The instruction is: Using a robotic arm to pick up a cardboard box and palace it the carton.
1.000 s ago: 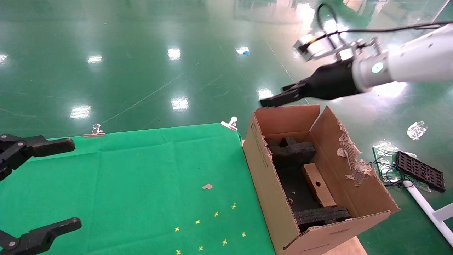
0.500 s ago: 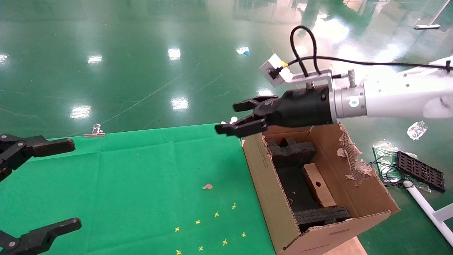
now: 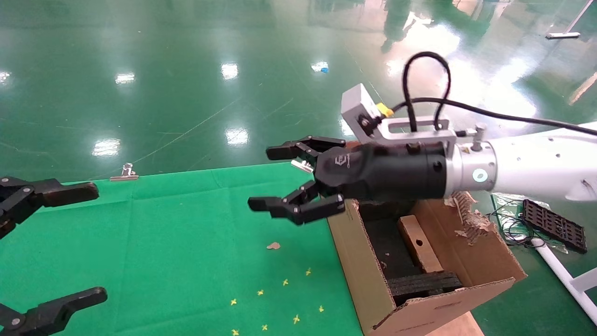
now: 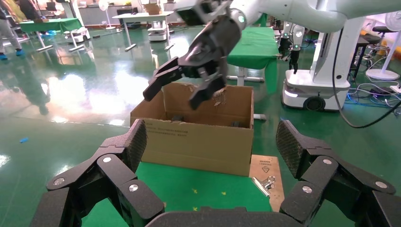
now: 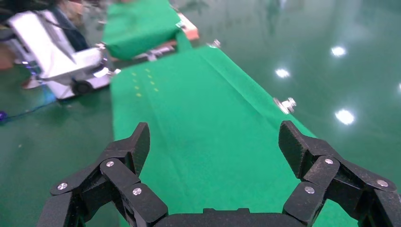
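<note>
The black multi-link two-finger right gripper (image 3: 294, 179) is seen spread wide, with nothing held between its fingers and nothing touched by them; in the right wrist view the same gripper (image 5: 215, 165) is shown with only bare green cloth in the gap. It is carried by the white jointed robotic arm (image 3: 536, 163), which is stretched in nearly level from the right, with a black cable looped above the wrist and a grey camera block mounted on top. The black wrist housing is positioned over the far end of the large brown corrugated carton (image 3: 368, 280), while the fingertips are extended past the carton's left wall and hang above the green cloth-covered table (image 3: 163, 242). The small narrow brown cardboard box (image 3: 419, 242), with a round hole in its upper face, is found lying inside the carton along the right wall, between black foam inserts (image 3: 422, 283); whether it is touched by the near insert cannot be judged with certainty. The black left gripper (image 3: 51, 242) is kept at the left edge over the table, its fingers also set wide apart and empty, as is confirmed in the left wrist view (image 4: 213, 156).
</note>
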Motion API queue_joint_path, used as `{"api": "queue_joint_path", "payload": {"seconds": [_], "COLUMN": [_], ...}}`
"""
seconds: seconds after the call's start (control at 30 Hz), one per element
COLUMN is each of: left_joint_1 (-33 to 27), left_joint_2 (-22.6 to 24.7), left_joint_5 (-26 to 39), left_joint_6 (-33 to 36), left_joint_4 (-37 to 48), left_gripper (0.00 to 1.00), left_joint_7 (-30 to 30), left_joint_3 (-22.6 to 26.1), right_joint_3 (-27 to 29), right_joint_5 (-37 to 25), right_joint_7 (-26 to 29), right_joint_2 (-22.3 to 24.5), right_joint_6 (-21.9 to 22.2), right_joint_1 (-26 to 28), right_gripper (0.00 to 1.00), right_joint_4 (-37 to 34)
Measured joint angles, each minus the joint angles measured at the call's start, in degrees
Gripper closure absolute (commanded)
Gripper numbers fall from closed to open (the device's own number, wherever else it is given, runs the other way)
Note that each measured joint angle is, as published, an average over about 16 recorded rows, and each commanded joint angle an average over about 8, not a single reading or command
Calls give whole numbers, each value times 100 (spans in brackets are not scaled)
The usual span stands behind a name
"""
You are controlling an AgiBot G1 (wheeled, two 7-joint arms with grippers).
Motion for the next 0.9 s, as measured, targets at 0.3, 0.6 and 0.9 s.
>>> {"api": "queue_joint_path", "payload": {"seconds": [0.3, 0.6, 0.9], "left_joint_1": [-1, 0, 0], "left_joint_2": [-1, -2, -3], "left_joint_5": [-2, -4, -5], "left_joint_6": [-1, -3, -4], "left_joint_4": [0, 1, 2], "left_gripper": [0, 0, 0], "left_joint_7": [1, 3, 3], "left_joint_3": [3, 4, 5], "right_joint_3": [995, 1676, 1767], "right_joint_5": [639, 1082, 1147], "right_joint_7": [-511, -840, -876], "right_joint_2": [209, 352, 373], "right_joint_6": [-230, -389, -412], "right_joint_1": [-1028, -1739, -1834], "right_gripper": [0, 0, 0], "right_joint_4": [991, 1666, 1753]}}
